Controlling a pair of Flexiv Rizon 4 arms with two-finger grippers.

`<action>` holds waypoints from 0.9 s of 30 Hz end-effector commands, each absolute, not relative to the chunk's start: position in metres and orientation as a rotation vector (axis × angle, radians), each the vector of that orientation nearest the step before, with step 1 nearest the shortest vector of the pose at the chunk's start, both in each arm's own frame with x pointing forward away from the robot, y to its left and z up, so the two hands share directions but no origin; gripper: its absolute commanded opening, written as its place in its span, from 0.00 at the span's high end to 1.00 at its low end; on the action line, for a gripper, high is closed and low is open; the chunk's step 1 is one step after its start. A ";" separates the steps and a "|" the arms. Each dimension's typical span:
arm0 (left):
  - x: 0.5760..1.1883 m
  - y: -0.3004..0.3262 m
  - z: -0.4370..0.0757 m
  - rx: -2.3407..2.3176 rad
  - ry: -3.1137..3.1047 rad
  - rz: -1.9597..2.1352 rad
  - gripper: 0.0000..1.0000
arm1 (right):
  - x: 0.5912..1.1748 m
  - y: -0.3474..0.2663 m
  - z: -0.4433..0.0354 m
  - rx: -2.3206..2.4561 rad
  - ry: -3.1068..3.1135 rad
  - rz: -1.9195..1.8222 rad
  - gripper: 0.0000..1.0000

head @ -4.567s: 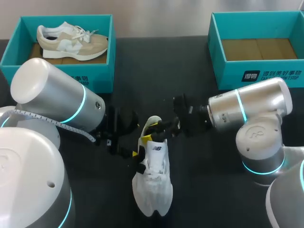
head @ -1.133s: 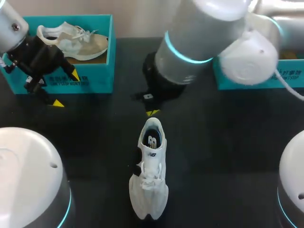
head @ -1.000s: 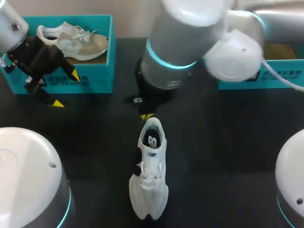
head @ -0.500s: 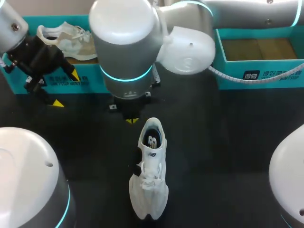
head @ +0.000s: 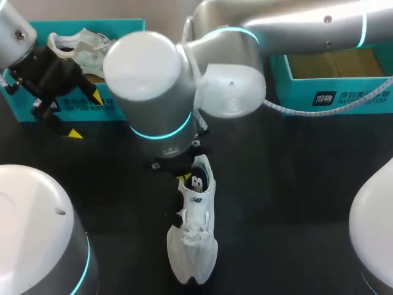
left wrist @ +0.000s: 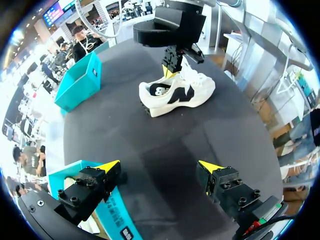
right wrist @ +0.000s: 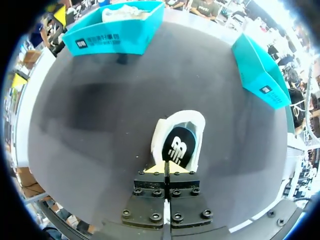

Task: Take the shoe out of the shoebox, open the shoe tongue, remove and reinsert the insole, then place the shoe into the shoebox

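A white shoe (head: 195, 236) lies on the black table with its toe toward me and its collar open. The black insole (right wrist: 177, 145) with a white logo sits inside. My right arm crosses over the middle, and its gripper (head: 185, 177) is shut, tips together at the rim of the heel opening, with nothing visibly held. In the right wrist view the right gripper (right wrist: 167, 168) hangs just over the insole's edge. My left gripper (head: 85, 115) stands open in front of the left shoebox (head: 120, 101), far from the shoe (left wrist: 180, 95).
The left teal shoebox holds a beige shoe (head: 80, 44), partly hidden by my right arm. An empty teal shoebox (head: 331, 92) with a brown floor stands at the back right. The right arm's bulky wrist hides the table behind the white shoe.
My right arm has swung leftward and its gripper, open before, is now shut at the heel opening. The left arm has risen and moved aside; the shoe has not moved.
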State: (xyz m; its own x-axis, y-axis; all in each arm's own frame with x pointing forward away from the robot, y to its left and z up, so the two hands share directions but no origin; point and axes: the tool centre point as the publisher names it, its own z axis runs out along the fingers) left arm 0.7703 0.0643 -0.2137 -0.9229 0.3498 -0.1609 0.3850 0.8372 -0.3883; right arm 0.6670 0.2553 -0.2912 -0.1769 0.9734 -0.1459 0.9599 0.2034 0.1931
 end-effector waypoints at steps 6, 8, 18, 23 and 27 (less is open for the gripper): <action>0.769 0.065 -0.213 0.588 2.931 -0.642 0.00 | 0.666 0.245 -0.319 2.154 1.777 0.177 1.00; 0.769 0.065 -0.213 0.588 2.931 -0.642 0.00 | 0.668 0.242 -0.323 2.154 1.759 0.177 1.00; 0.769 0.065 -0.213 0.588 2.931 -0.642 0.00 | 0.684 0.227 -0.348 2.162 1.688 0.166 1.00; 0.769 0.065 -0.213 0.588 2.931 -0.642 0.00 | 0.693 0.223 -0.362 2.177 1.660 0.142 1.00; 0.769 0.065 -0.213 0.588 2.931 -0.642 0.00 | 0.699 0.222 -0.374 2.187 1.651 0.128 1.00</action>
State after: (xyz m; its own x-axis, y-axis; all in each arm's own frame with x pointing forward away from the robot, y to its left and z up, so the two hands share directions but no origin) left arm 0.7703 0.0642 -0.2138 -0.9230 0.3498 -0.1605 0.3849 0.8376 -0.3876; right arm 0.7003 0.2148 -0.3596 -0.1841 0.9352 -0.3026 0.9347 0.2619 0.2405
